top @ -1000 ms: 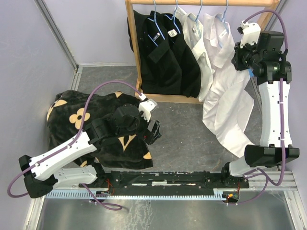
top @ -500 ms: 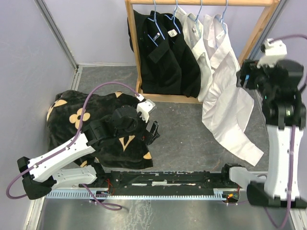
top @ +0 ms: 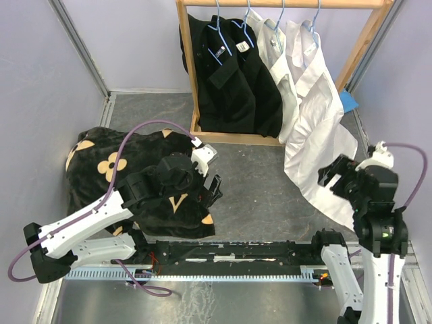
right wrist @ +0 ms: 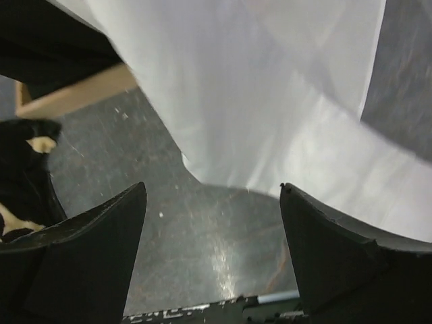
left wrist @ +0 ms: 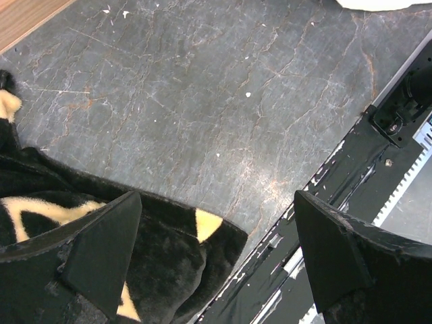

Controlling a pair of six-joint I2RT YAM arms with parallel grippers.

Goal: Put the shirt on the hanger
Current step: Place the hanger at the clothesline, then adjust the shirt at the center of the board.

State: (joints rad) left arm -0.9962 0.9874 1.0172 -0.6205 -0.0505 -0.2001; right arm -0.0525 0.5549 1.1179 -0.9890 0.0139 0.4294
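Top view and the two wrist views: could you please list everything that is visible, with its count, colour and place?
rack: one, light wood, at the back
hangers: four, light blue, on the rack's rod
black shirts: two, black, hung at the left of the rack
white shirts: two, white, hung at the right of the rack; the outer one spreads low
cloth: one, black with tan flowers, heaped at the left of the table
blue item: one, blue, behind the rack's right post, mostly hidden
table: one, grey
arms: two, white and black, at the near edge
left hand: one, black, open, over the cloth's edge
right hand: one, black, open and empty, by the outer white shirt's lower edge
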